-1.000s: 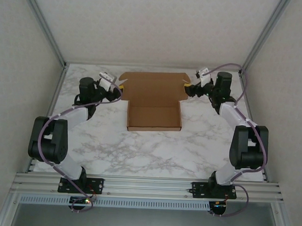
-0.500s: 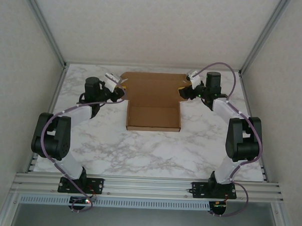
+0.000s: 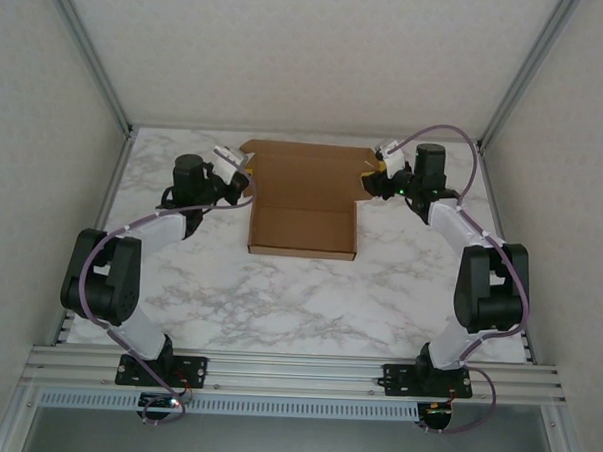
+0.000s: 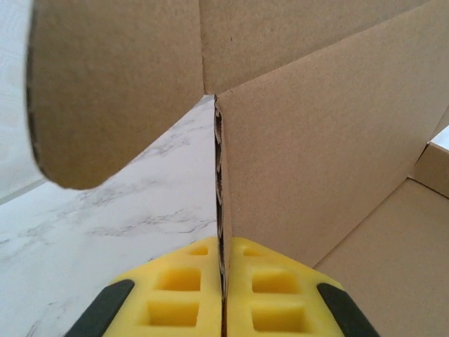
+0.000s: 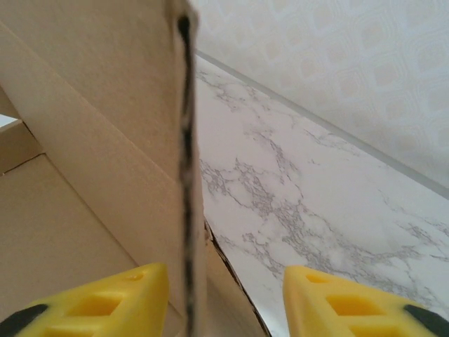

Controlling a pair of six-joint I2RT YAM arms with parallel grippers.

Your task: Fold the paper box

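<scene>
A: Where does the paper box [image 3: 301, 226] sit?
B: On the marble table [image 3: 308, 306], by the middle of its far edge.
A: And the left gripper [image 4: 223, 267]?
B: At the box's far left corner, yellow pads pinching the edge of an upright cardboard wall.
A: The right gripper [image 5: 226, 277]?
B: At the far right corner, fingers spread astride a standing flap; one pad just beside the cardboard, the other apart

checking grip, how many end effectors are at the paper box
2: the left end effector shut on the paper box at its left edge; the right end effector open, straddling its right edge.
</scene>
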